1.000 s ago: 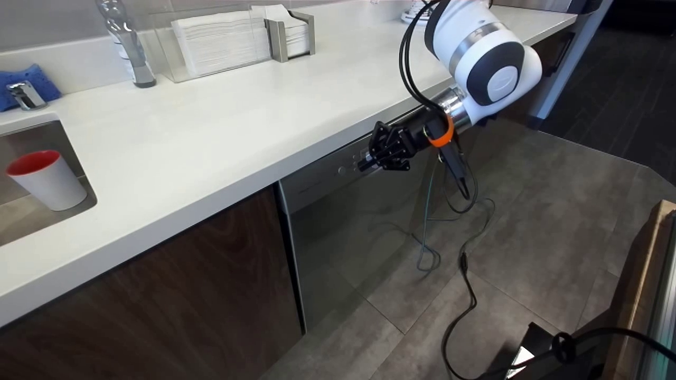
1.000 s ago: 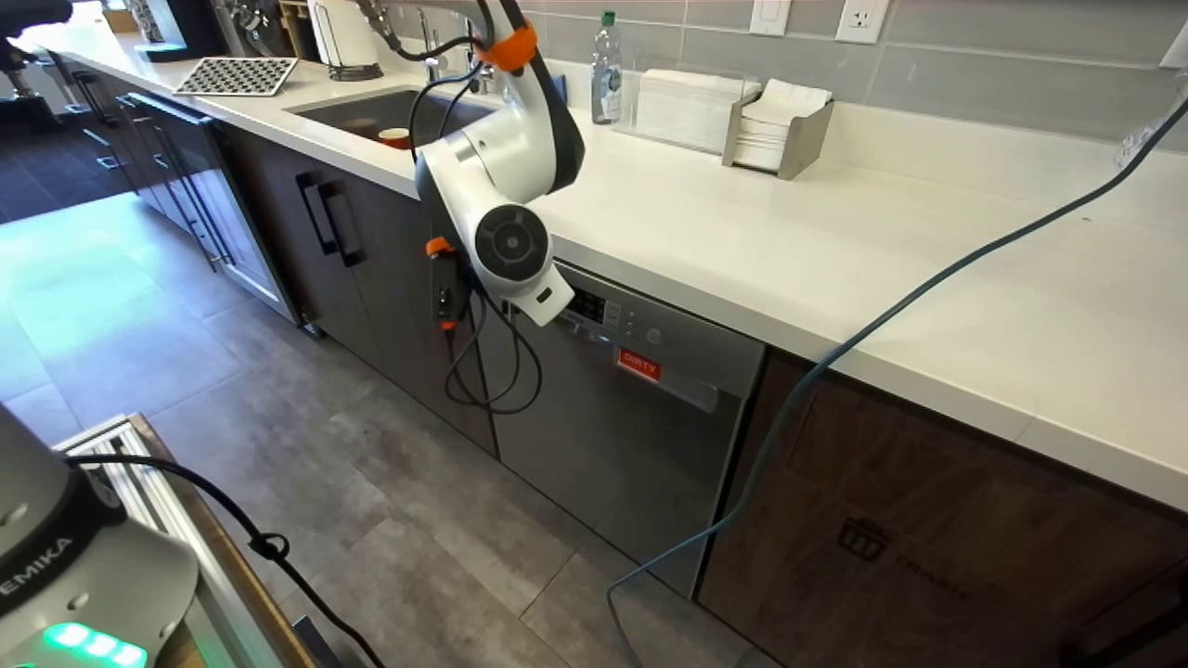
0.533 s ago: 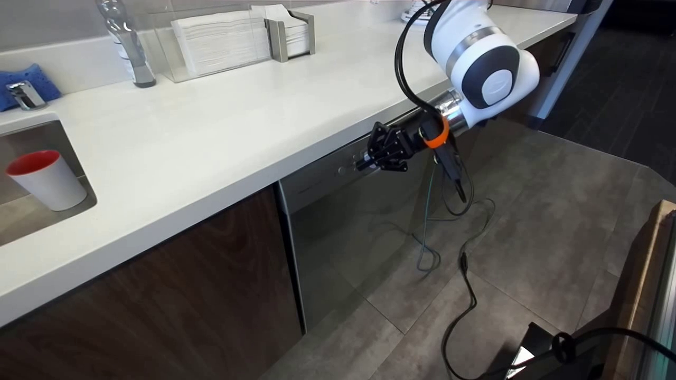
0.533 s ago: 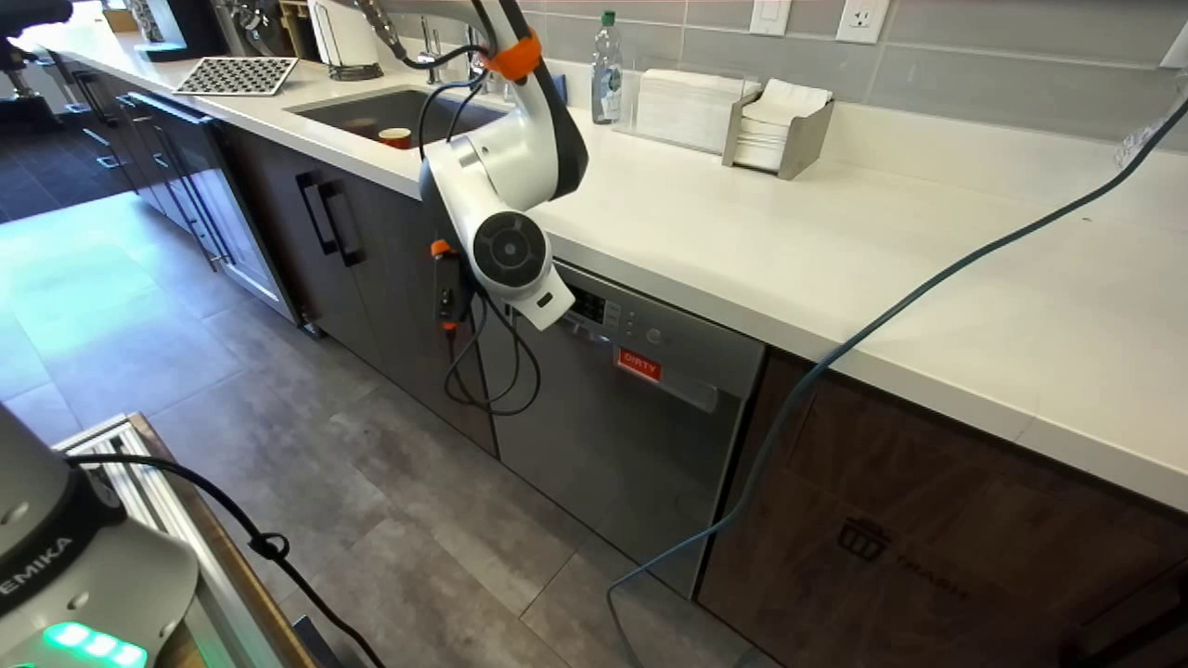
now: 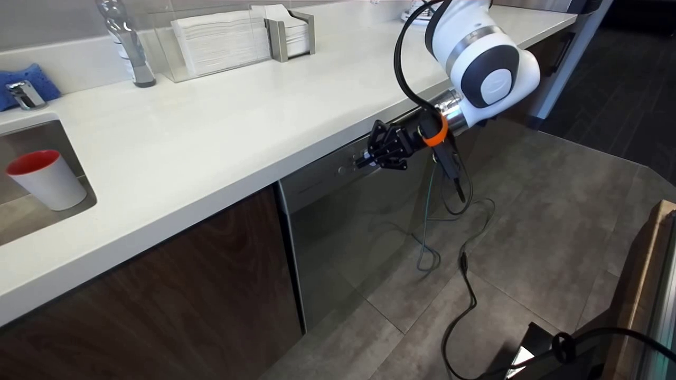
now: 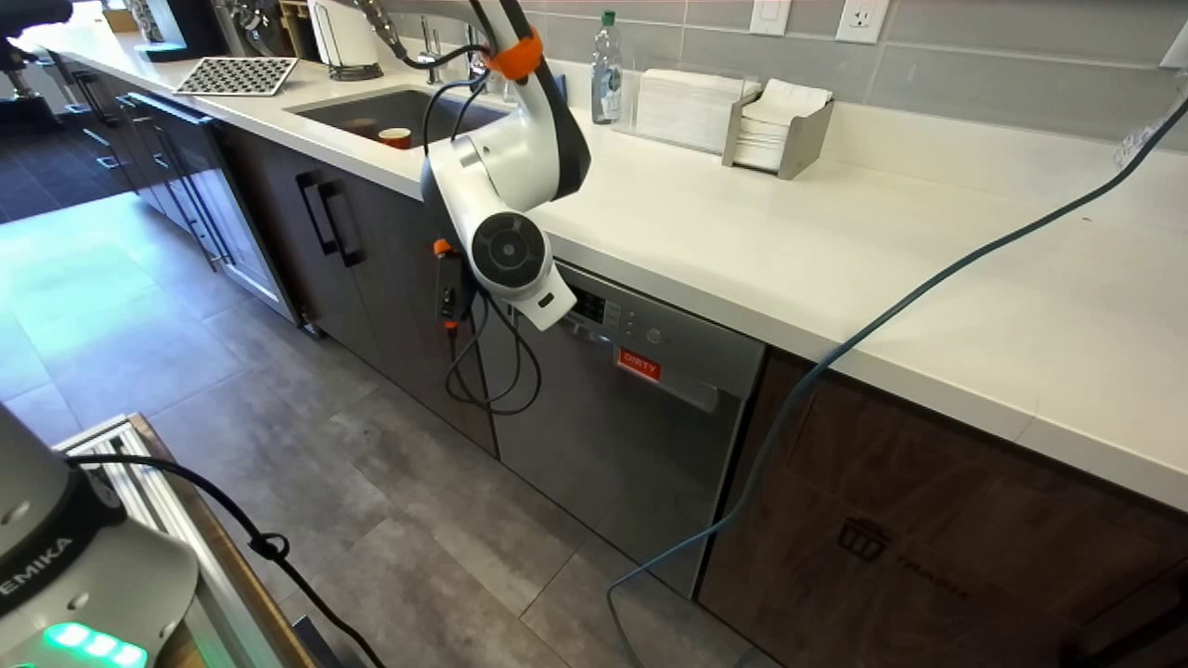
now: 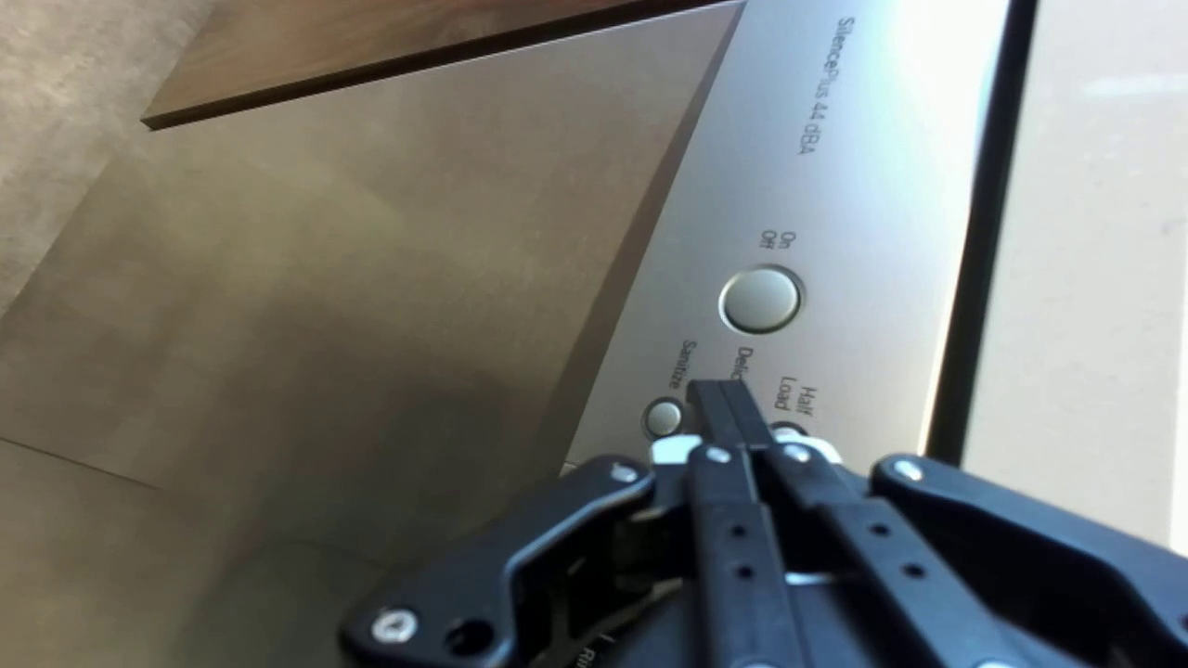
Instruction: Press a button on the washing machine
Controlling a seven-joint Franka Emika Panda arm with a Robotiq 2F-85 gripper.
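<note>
Gripper (image 7: 719,394) is clenched on nothing, washer (image 6: 613,436) right in front of it, can't tell if they're touching. On/Off button (image 7: 761,300) is just past it. Reach looks done; I'd guess the press is left.

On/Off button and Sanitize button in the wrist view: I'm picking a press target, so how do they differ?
Size: the On/Off button is larger than the Sanitize button.
Place: the On/Off button shows clear of the gripper, while the Sanitize button appears right beside its tip.
Shared: both are round, silvery and labelled.
</note>
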